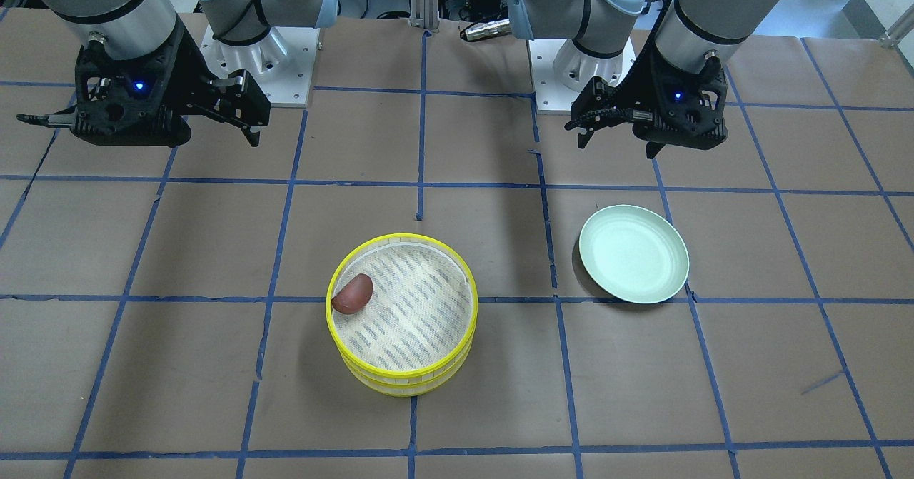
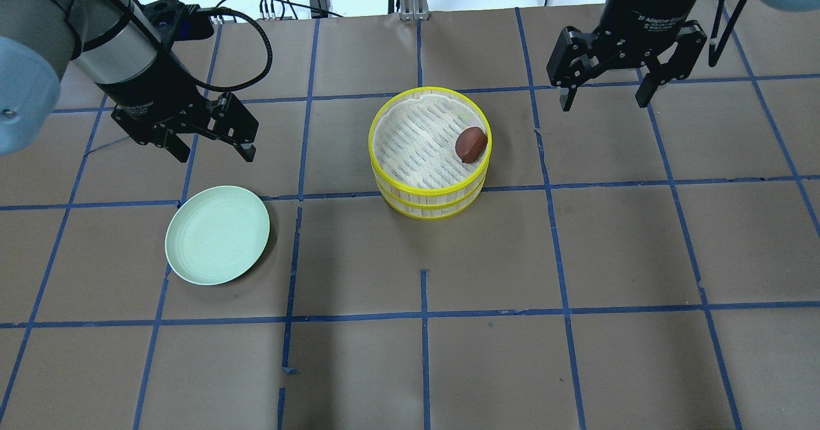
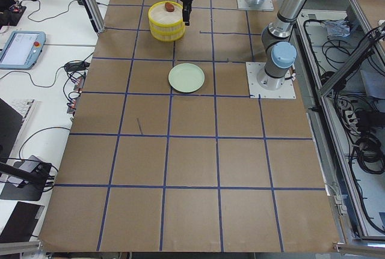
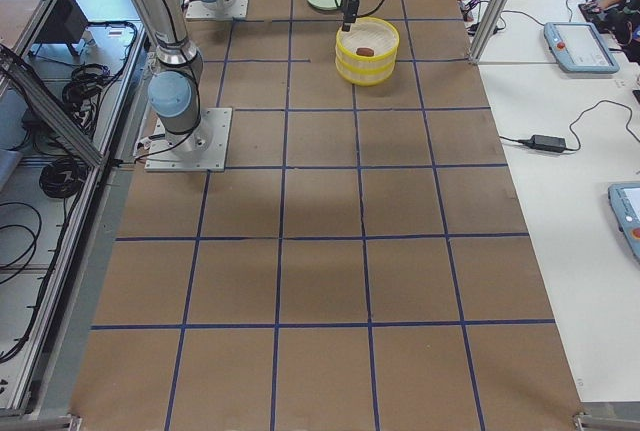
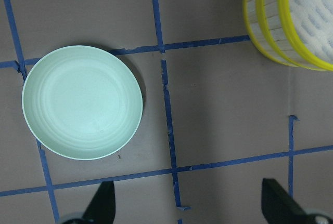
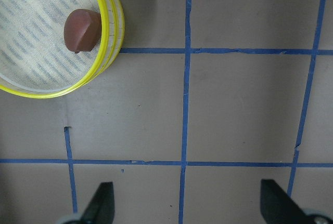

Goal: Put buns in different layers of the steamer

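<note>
Between left gripper (image 2: 216, 153) and right gripper (image 2: 603, 102), both spread empty: the steamer (image 2: 428, 203).
Right wrist view catches its brown bun (image 6: 81, 30); the left, only its side and the plate (image 5: 82, 102).

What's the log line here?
steamer: stacked | brown bun: in top tray | left end effector: open, empty | right end effector: open, empty
</note>
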Controlling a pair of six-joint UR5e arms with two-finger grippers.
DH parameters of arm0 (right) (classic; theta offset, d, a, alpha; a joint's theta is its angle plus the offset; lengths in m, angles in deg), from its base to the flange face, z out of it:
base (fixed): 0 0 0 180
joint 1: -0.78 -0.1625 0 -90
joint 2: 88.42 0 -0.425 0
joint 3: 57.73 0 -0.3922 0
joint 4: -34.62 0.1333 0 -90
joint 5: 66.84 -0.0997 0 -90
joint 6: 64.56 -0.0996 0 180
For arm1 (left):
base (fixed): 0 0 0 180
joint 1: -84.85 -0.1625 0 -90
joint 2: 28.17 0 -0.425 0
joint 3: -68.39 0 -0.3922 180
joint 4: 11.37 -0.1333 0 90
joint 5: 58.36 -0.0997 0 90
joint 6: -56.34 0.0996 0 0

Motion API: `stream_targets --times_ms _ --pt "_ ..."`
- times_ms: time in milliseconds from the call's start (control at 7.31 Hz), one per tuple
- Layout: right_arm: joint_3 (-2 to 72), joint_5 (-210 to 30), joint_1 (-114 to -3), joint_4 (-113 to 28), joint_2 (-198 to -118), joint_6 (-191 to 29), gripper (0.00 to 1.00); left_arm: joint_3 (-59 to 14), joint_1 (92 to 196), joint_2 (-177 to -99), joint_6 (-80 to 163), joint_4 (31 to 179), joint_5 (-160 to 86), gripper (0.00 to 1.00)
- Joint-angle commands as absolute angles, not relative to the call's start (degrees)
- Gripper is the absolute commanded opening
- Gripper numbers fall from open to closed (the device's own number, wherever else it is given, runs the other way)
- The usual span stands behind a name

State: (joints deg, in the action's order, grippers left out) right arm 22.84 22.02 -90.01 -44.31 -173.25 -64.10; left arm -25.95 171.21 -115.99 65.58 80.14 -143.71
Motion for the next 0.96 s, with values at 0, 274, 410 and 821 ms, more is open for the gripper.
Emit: stream_targets --times_ms 0,274,410,821 --pt "22.9 22.0 -90.0 -44.3 -173.2 -64.0 1.00 -25.7 171.2 -116.0 65.7 80.1 -143.6 1.00" --pt "22.8 21.9 -90.0 -44.3 -173.2 -64.1 1.00 -26.2 171.2 -115.8 65.8 80.1 -143.6 1.00" --pt "22.8 22.0 -90.0 -44.3 -173.2 -64.1 1.00 -26.3 171.2 -115.6 65.8 80.2 -143.6 1.00" --pt "22.9 21.9 -90.0 -44.2 -173.3 -64.0 1.00 -26.4 171.2 -115.5 65.8 80.3 -143.6 1.00"
